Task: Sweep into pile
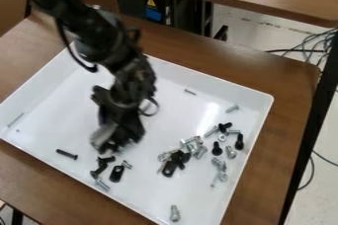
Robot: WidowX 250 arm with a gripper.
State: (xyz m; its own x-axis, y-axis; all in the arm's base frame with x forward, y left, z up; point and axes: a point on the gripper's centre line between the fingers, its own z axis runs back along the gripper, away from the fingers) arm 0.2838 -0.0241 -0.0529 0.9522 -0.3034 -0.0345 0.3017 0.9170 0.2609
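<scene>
Camera view: screws [216, 148], lower right
We judge them light, stiff, slippery; push shafts low. Gripper [117, 144] jaw state: can't tell.

So the silver screws [230, 152] and black screws [216, 147] are kinda all over the white tray [263, 113], mostly in a loose clump on the right side. Smaller bunch lower left, with a black tab [117, 173] in it. One long black screw [66, 154] lies flat just beside that, plus a lone silver bolt [174, 213] near the bottom corner.
</scene>
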